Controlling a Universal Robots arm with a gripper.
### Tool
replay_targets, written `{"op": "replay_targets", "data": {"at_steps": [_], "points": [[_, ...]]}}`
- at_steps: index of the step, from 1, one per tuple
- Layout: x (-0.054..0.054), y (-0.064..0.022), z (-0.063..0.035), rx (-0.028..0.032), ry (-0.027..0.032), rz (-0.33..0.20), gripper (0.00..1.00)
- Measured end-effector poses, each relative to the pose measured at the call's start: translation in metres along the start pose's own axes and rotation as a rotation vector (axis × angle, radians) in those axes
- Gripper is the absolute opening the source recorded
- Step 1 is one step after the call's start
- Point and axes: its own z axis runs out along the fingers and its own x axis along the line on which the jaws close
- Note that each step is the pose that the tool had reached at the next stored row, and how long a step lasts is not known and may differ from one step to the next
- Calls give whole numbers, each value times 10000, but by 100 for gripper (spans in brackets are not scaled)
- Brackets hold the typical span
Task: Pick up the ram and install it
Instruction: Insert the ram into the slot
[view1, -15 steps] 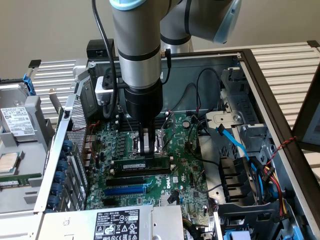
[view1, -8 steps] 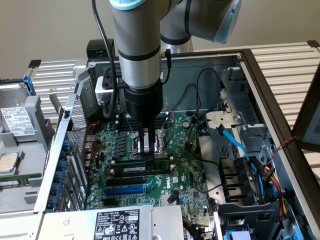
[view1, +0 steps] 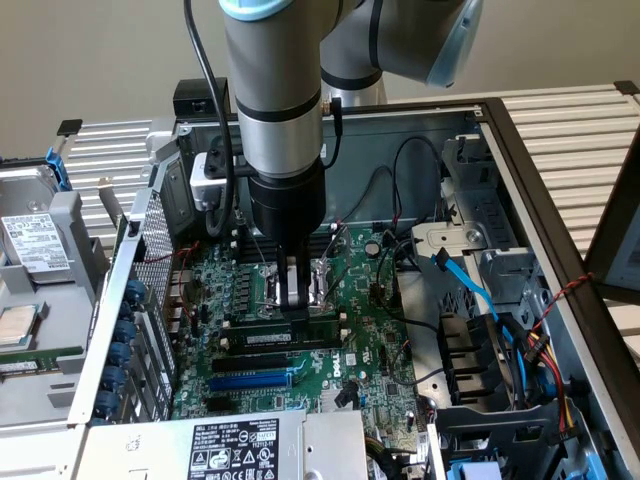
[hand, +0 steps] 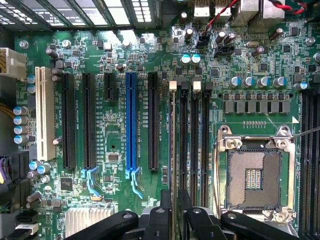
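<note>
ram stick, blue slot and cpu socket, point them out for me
ram (view1: 268, 339), exterior view, white label on its side
blue slot (hand: 131, 120), wrist view, middle of its length
cpu socket (hand: 253, 179), wrist view, centre of the pin grid

The gripper (view1: 293, 300) is blocking the middle of the ram (view1: 262, 337) in the exterior view, so whether the fingers are touching it is not showing. In the wrist view the ram (hand: 173, 150) is appearing edge-on, its label not readable, its near end disappearing behind the gripper (hand: 172, 212).
</note>
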Motion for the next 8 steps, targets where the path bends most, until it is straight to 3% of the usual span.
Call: {"op": "replay_targets", "data": {"at_steps": [8], "points": [[11, -7, -172, -12, -18, 0, 20]]}}
